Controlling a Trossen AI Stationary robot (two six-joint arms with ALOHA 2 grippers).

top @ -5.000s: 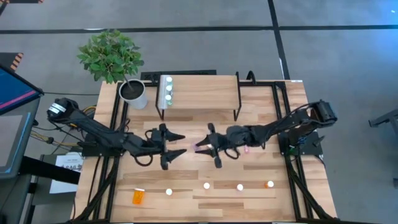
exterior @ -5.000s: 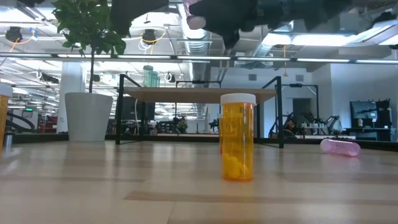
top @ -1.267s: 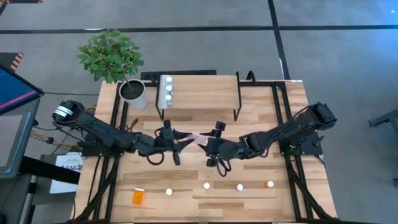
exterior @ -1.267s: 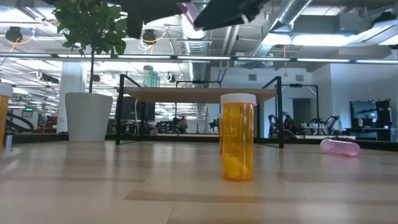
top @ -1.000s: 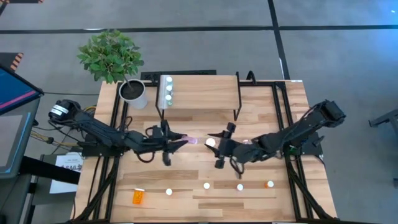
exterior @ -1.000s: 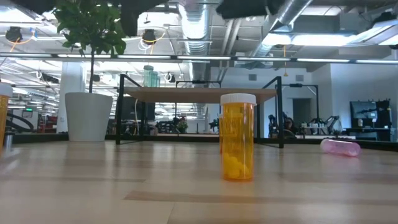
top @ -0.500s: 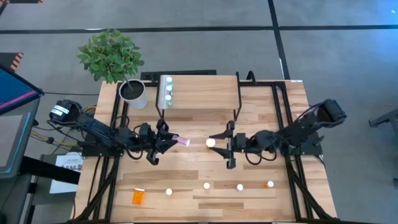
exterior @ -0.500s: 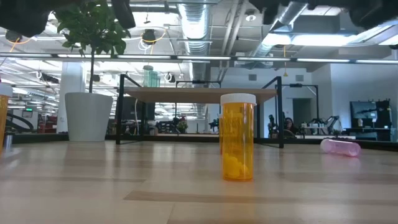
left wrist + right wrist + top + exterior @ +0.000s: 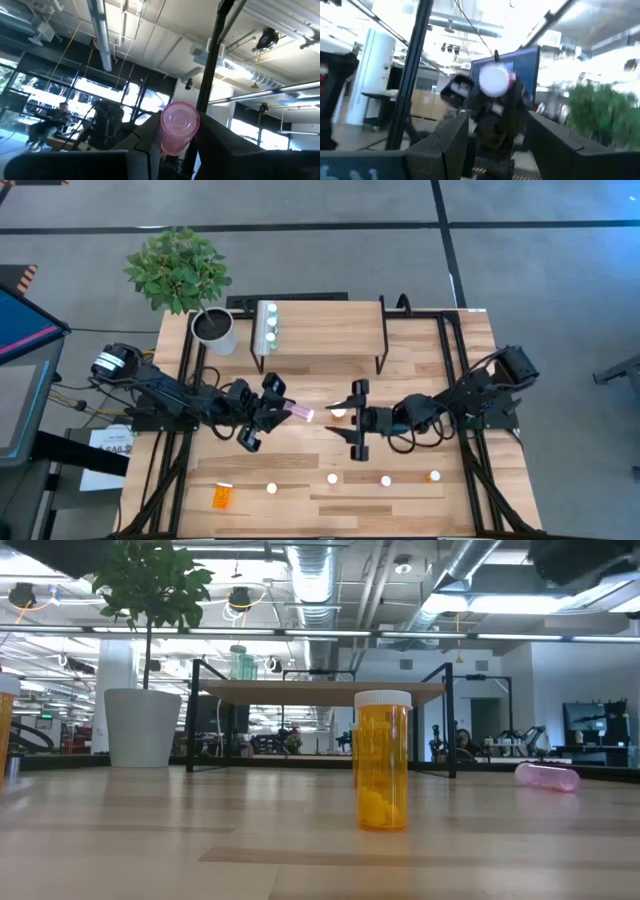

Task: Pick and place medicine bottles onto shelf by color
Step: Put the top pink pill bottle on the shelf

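Overhead pipes, ducts and strip lights fill the room behind my bench [image 9: 420, 350], with a potted plant [image 9: 180, 270] at the far left corner. My left pincer [image 9: 280, 408] is pinching a pink bottle [image 9: 299, 413] near its base, tilted, out over the middle of the bench; in my wrist view its round end [image 9: 179, 120] pokes past my fingers. My right pincer [image 9: 353, 418] hangs spread just beside it, holding nothing. Trouble could come from that shallow tilted hold slipping, or from the two pincers bumping. The shelf [image 9: 325, 330] at the far side carries teal bottles [image 9: 269, 327] on its left end. More bottles wait along the near edge, and one pink bottle [image 9: 546, 776] lies on its side.
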